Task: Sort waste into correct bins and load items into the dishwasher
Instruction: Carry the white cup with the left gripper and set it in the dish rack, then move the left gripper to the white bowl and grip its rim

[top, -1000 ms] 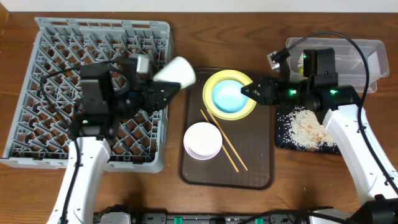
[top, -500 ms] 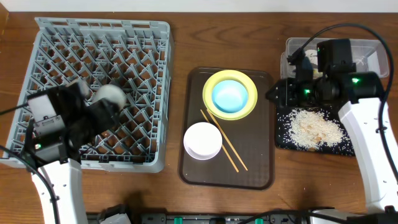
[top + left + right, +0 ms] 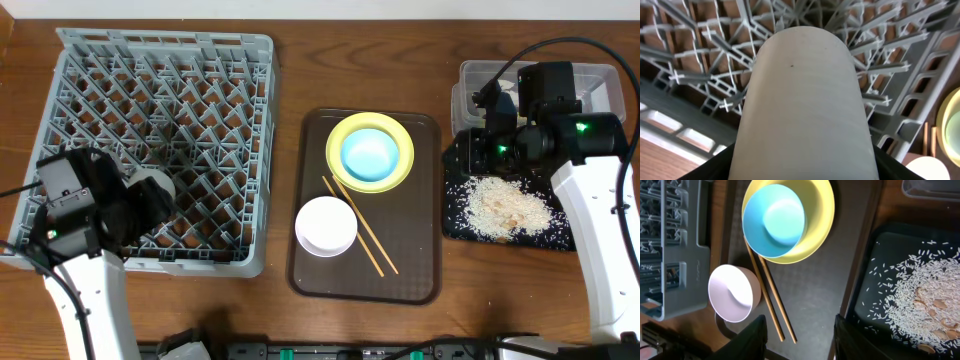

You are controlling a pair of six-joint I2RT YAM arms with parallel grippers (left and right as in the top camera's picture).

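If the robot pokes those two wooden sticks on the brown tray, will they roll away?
Probably a little: the chopsticks lie loose on the flat brown tray, so they'd likely slide or roll, though its raised rim should stop them. They look thin and stiff, so probably light, and tricky to pinch.

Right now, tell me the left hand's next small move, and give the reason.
Probably lower the white cup a little, down onto the grey rack, before letting go. The left hand grips the cup, and its wrist view shows the cup over the rack's pegs, though not clearly resting on them. The cup belongs in that rack.
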